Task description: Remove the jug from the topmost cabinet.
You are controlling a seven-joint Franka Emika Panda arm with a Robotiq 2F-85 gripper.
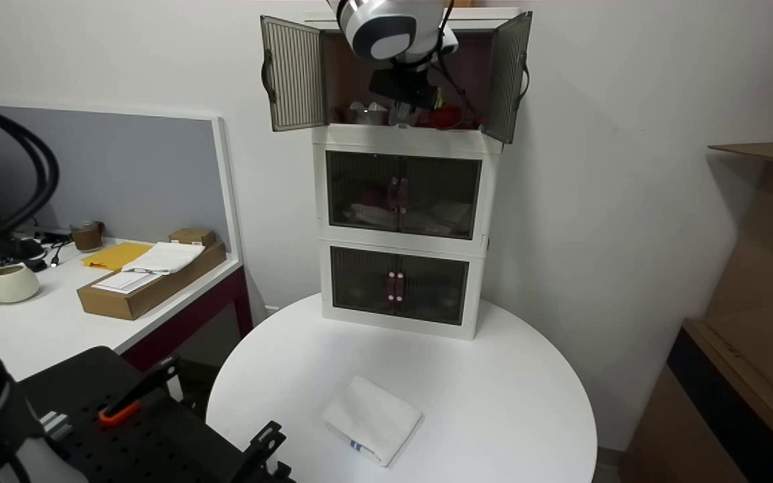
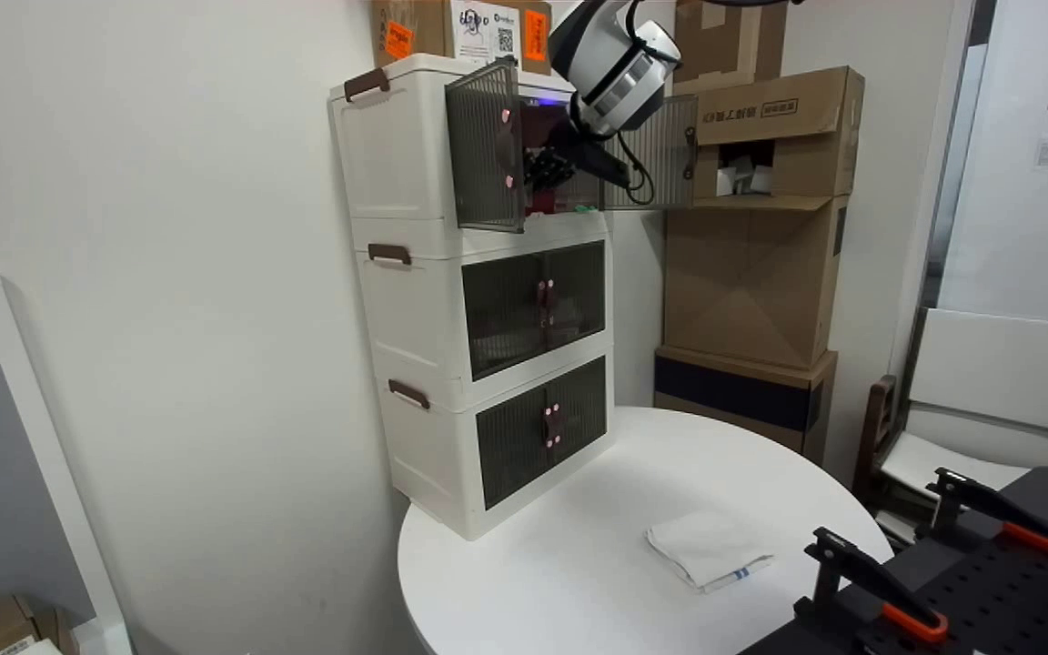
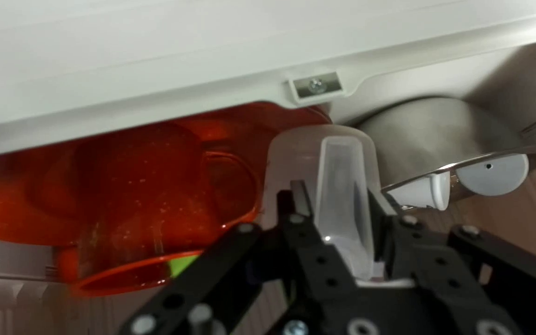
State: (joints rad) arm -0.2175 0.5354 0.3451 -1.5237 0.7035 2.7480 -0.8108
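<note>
Red pitcher (image 3: 142, 195), metal pot (image 3: 435, 135), pale jug (image 3: 340, 186) between them

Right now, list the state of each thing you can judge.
Topmost white cabinet: grey-brown ribbed doors open.
Dark ribbed middle doors: shut.
Dark bottom doors: shut.
Small pale translucent jug: inside topmost cabinet.
Black gripper: astride jug's handle; grip unclear.
Silver metal pot: upright.
Red handled vessel: upright.
White blue-striped cloth: folded.

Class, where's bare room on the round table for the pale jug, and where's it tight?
The round table shows bare top between the folded cloth and bottom compartment, and between cloth and right-hand rim in an exterior view. Crowded: the topmost cabinet, where the pale jug sits between a red vessel and metal pot, the gripper at its handle.
</note>
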